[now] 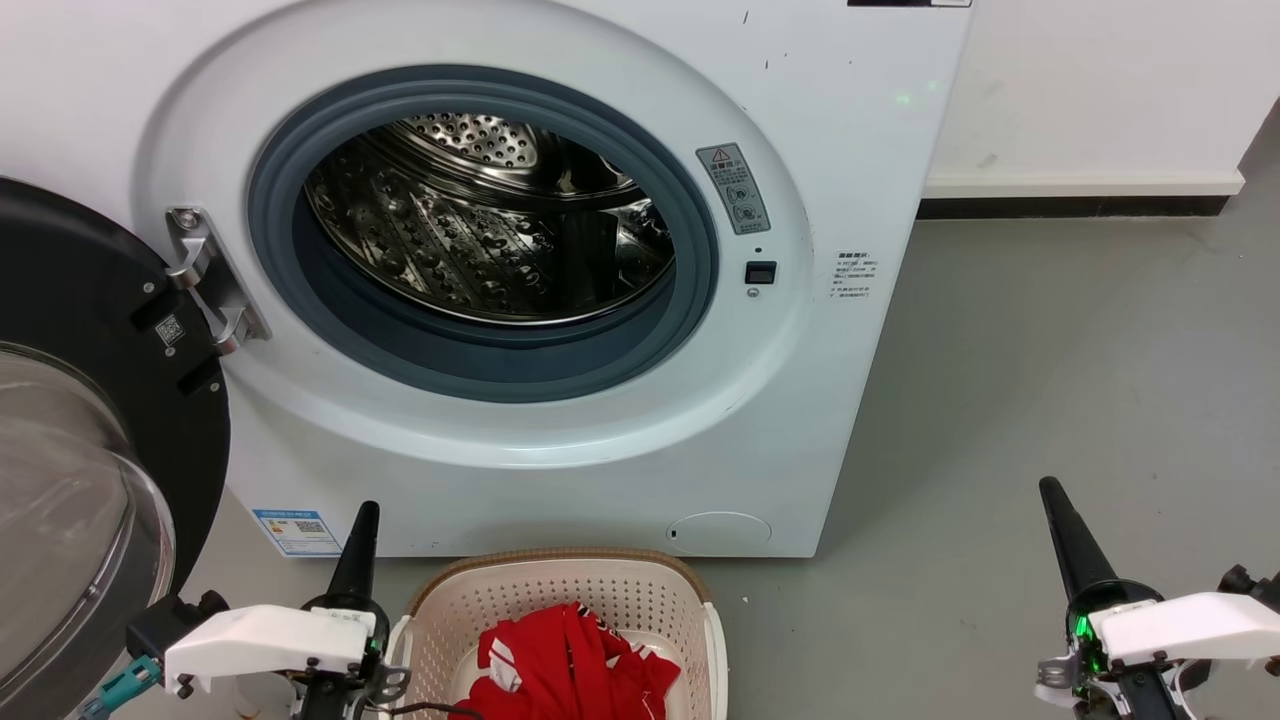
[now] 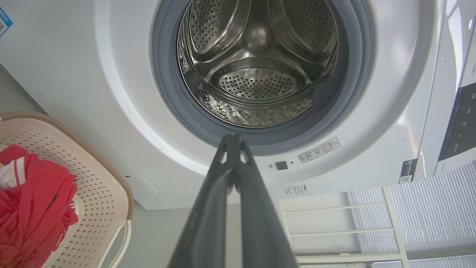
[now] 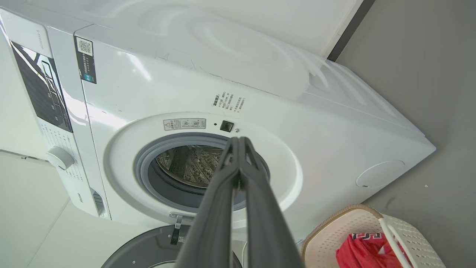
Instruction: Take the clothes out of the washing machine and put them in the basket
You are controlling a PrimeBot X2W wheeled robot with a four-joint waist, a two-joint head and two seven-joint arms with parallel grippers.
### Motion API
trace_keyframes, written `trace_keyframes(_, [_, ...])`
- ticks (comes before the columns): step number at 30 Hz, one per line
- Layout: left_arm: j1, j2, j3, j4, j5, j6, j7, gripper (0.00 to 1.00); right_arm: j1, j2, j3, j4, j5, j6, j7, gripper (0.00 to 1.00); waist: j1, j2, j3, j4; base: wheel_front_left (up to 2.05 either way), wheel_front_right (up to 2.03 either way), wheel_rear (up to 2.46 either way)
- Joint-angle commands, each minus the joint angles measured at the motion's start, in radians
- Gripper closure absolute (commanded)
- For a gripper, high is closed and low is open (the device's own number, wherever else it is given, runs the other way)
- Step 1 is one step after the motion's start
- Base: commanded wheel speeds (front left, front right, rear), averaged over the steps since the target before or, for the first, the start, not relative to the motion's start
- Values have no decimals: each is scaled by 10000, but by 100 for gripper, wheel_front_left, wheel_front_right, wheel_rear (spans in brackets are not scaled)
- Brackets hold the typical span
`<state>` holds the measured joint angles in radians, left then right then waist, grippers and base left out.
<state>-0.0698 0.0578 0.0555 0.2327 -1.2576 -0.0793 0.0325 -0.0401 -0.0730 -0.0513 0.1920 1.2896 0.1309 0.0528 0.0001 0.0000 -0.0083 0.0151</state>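
Observation:
The red clothes (image 1: 570,665) lie bunched inside the cream basket (image 1: 455,610), which stands on the floor in front of the white washing machine (image 1: 840,130). The steel drum (image 1: 480,230) shows bare metal behind the open black-framed door (image 1: 90,440). My left gripper (image 1: 365,512) is shut with nothing in it, just left of the basket. My right gripper (image 1: 1048,490) is shut and holds nothing, well to the right over the floor. The left wrist view shows the clothes (image 2: 33,208), basket (image 2: 100,186) and drum (image 2: 256,63); the right wrist view shows the clothes (image 3: 362,251) in the basket (image 3: 334,230).
The open door juts out at the left beside my left arm. Grey floor (image 1: 1050,360) stretches to the right of the machine up to a white wall with a dark skirting (image 1: 1070,207). A white shelf unit (image 2: 334,223) appears in the left wrist view.

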Motion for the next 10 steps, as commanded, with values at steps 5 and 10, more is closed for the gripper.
trace_keyframes(5, [-289, -9, 163, 6, -828, -178, 187, 100, -342, -38, -93, 84, 833, -2, 93, 100, -1, 0, 21, -27, 0, 0, 0])
trace_keyframes(10, [-281, -21, 246, 30, -1267, -226, 296, 100, -407, -30, -133, 159, 1259, -2, 148, 100, -1, 0, 34, -45, 0, 0, 0])
